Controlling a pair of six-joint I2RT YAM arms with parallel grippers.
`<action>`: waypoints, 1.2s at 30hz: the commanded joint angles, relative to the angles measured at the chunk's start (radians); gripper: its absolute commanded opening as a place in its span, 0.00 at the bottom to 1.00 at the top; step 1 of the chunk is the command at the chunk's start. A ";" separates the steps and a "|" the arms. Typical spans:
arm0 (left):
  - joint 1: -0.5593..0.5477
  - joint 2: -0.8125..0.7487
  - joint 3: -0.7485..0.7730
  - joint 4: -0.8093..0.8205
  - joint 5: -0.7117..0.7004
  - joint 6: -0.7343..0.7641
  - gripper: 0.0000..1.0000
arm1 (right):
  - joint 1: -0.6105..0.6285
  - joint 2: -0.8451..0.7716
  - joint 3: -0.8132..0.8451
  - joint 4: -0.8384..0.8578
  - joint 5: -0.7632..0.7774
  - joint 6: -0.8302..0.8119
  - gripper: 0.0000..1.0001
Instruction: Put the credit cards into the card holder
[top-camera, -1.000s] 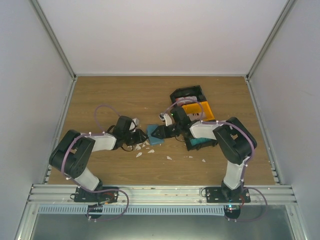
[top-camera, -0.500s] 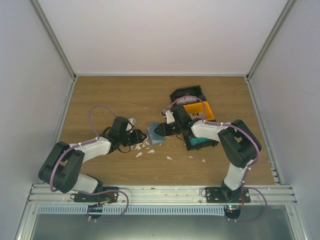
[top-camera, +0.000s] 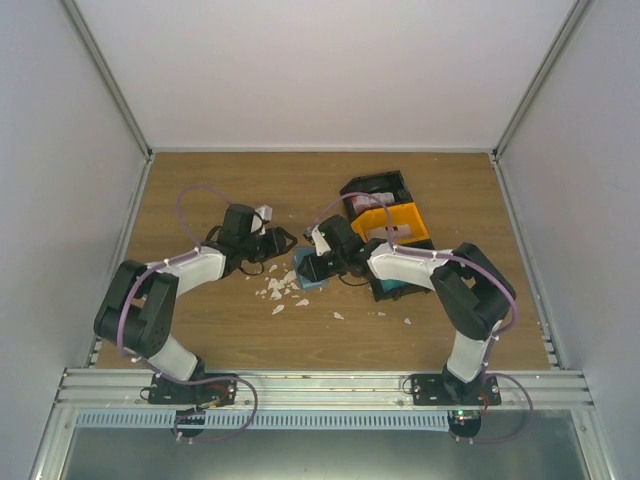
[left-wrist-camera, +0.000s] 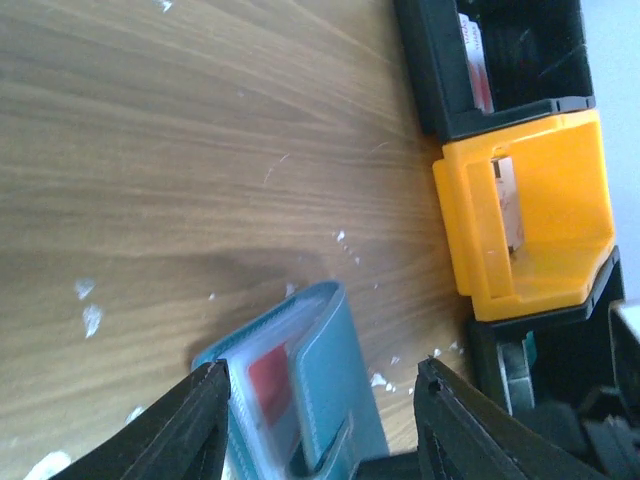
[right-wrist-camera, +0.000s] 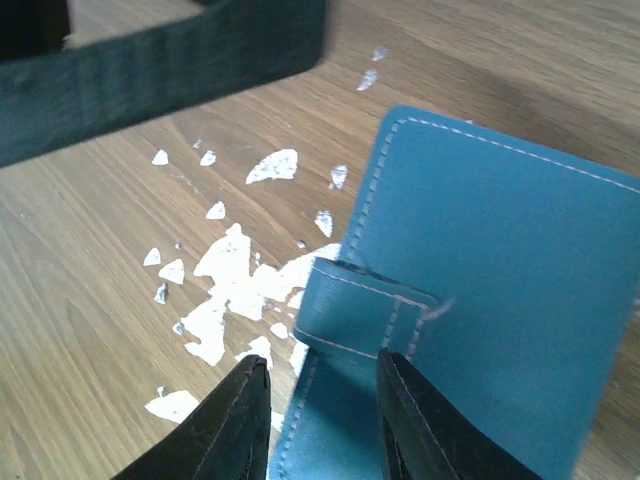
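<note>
The blue card holder (top-camera: 309, 273) lies mid-table among white scraps. In the left wrist view it (left-wrist-camera: 335, 385) stands partly open, with a red-patched credit card (left-wrist-camera: 268, 375) in a clear sleeve. My left gripper (left-wrist-camera: 325, 430) is open, its fingers on either side of the holder's end; in the top view it (top-camera: 281, 240) is just left of the holder. My right gripper (right-wrist-camera: 320, 420) is open over the holder's strap flap (right-wrist-camera: 365, 310), and in the top view it (top-camera: 312, 262) is above the holder. More cards stand in the black bin (left-wrist-camera: 478, 60) and the orange bin (left-wrist-camera: 508, 205).
A black bin (top-camera: 375, 187), an orange bin (top-camera: 397, 222) and a second black bin with teal things in it stand in a row right of the holder, partly under my right arm. White paper scraps (top-camera: 278, 290) litter the wood in front of it. Grey walls close three sides.
My left gripper has swung away from me towards the back, left of the holder. My right wrist has shifted left over the holder.
</note>
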 joint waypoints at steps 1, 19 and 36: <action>0.013 0.092 0.085 0.024 0.089 0.068 0.52 | 0.027 0.039 0.034 -0.014 0.028 -0.006 0.30; 0.014 0.249 0.073 -0.029 0.234 0.122 0.24 | 0.058 0.070 -0.022 0.153 -0.087 0.146 0.27; 0.012 0.121 -0.049 -0.031 0.244 0.109 0.28 | 0.055 -0.024 -0.100 -0.059 0.198 0.183 0.28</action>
